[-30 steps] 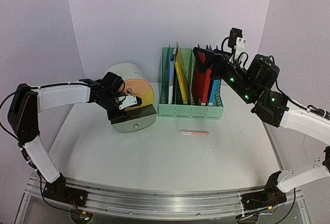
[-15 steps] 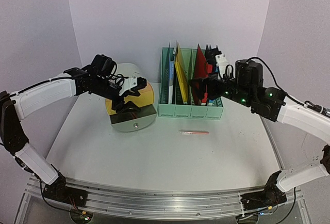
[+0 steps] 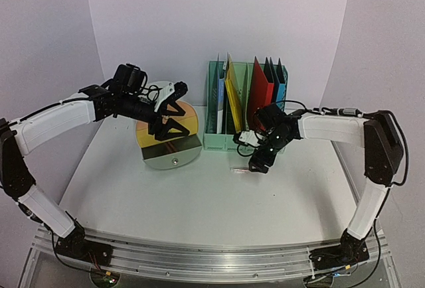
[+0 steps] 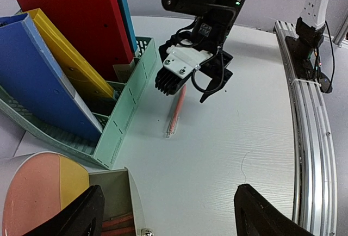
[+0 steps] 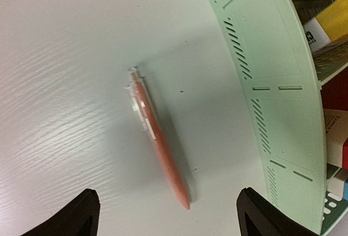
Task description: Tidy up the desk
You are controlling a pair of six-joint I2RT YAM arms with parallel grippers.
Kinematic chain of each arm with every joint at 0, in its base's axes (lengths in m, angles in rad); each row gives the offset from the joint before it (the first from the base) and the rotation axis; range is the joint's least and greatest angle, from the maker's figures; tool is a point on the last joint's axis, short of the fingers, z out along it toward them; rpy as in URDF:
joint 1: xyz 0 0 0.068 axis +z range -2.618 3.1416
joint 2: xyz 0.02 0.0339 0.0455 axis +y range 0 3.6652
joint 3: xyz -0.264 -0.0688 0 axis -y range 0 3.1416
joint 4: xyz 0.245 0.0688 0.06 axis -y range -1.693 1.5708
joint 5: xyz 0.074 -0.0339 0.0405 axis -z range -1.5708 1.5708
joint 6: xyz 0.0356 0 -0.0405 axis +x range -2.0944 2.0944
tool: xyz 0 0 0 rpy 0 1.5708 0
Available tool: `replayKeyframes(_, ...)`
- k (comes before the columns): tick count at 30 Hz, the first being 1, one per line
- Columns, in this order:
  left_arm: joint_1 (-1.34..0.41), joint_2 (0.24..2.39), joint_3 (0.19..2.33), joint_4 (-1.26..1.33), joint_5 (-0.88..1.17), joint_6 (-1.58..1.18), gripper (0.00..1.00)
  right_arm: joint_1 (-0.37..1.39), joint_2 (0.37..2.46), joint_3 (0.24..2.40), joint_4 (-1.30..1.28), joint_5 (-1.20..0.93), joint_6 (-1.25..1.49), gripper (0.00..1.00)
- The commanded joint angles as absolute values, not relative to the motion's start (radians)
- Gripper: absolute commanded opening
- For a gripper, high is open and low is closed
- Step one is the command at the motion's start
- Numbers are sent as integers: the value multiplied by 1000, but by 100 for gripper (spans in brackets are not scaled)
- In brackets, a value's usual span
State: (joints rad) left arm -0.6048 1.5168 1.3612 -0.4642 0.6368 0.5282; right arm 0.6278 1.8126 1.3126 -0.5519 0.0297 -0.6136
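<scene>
Two shifts are registered from overhead. The right gripper (image 3: 257, 163), raised at the mint-green slotted file rack (image 3: 229, 143) a second ago, has been lowered over the slim coral-pink pen (image 3: 238, 168). The pen lies on the large white tabletop (image 3: 199, 208), which spreads beneath both arms behind its silver front rail (image 3: 212, 256). The left gripper (image 3: 174, 109) has been drawn up off the round grey drawer unit with orange and yellow fronts (image 3: 147, 158), whose drawer is left pulled out. Both sets of jaws are spread wide and nothing is gripped.

In the left wrist view, the pen is seen loose just beside the rack's front wall, with the right jaws parted above its far end. Reddish items can be made out in the open drawer (image 4: 111, 203).

In the right wrist view, the pen is framed between the two fingertips, untouched; the height above it cannot be judged. The pen appears to be the last stray item, so a descent and closure across the barrel are called for.
</scene>
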Motion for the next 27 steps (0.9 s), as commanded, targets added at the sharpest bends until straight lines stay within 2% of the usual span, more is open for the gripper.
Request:
replayKeyframes(1,-600,1439,1354,-439,647,503,82,597,1892,1412,-619,17,-759,89)
replayKeyframes(13,-600,1415,1341,-438,630,511,82,585,2076,1459,-654,13,-821,86)
replayKeyframes(16,-600,1414,1344,-436,624,514,82,570,2104,1458,-668,8,-819,80)
replayKeyframes(17,-600,1413,1343,-436,620,515,82,569,2113,1456,-675,8,-820,74)
replayKeyframes(23,-600,1410,1339,-432,617,518,82,567,2127,1433,-704,10,-802,20)
replayKeyframes(26,-600,1406,1338,-423,635,495,82,569,2097,1428,-700,-3,-774,1)
replayKeyframes(27,-600,1402,1337,-418,647,483,81,572,2074,1428,-698,-24,-765,0)
